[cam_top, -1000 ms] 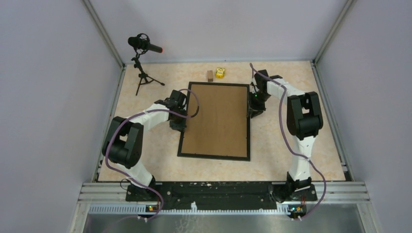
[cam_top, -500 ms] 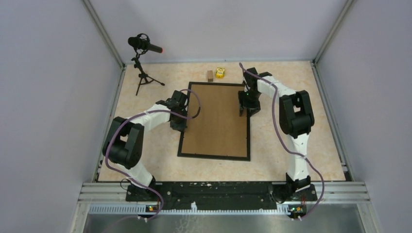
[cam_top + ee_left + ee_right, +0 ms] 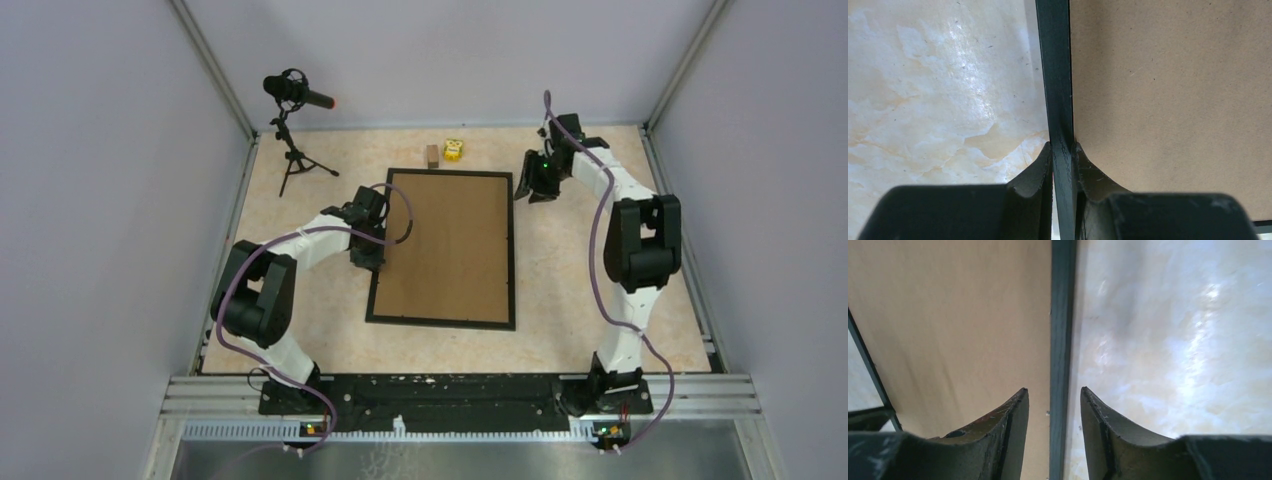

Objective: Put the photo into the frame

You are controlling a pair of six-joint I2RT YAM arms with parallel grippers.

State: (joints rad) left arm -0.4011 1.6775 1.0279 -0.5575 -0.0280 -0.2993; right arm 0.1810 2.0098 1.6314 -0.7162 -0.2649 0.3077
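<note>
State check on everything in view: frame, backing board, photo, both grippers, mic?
frame: lying back up, left rail clamped.
backing board: seated in the frame, covering its opening.
photo: not visible.
left gripper: shut on the frame's left rail.
right gripper: open, holding nothing, near the frame's far right corner.
microphone: standing upright.

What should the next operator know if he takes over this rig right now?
Left claw: shut on the left rail of the frame, which lies flat on the table.
Right claw: open above the right rail, holding nothing.
Brown backing board: inside the frame.
Photo: not visible in any view.
Done: board seated.
Left: confirm the photo is underneath, then release.
</note>
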